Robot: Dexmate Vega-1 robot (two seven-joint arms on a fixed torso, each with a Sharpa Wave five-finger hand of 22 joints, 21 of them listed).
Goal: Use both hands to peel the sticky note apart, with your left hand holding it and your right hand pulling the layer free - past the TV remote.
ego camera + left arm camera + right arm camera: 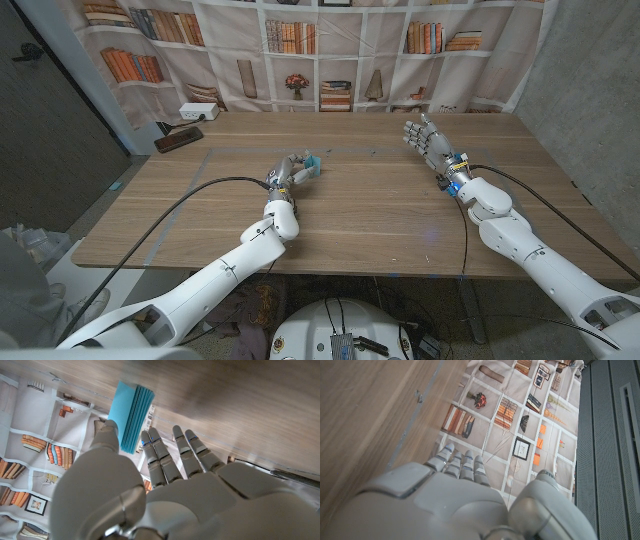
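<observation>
A blue sticky-note pad [314,166] is held a little above the table's middle by my left hand [288,173], pinched between thumb and fingers. In the left wrist view the pad [131,415] shows as a stack of blue sheets between the thumb and the fingers [156,457] of that hand [150,490]. My right hand [428,138] stands over the table's right part, well apart from the pad, fingers spread and empty. The right wrist view looks along the palm of that hand [450,500] with nothing in it. A dark TV remote [178,139] lies at the far left of the table.
A white box [198,111] stands at the table's far left corner beside the remote. A bookshelf-print curtain [330,50] hangs behind the table. Black cables [190,195] run along both arms. A grey wall [590,90] stands to the right.
</observation>
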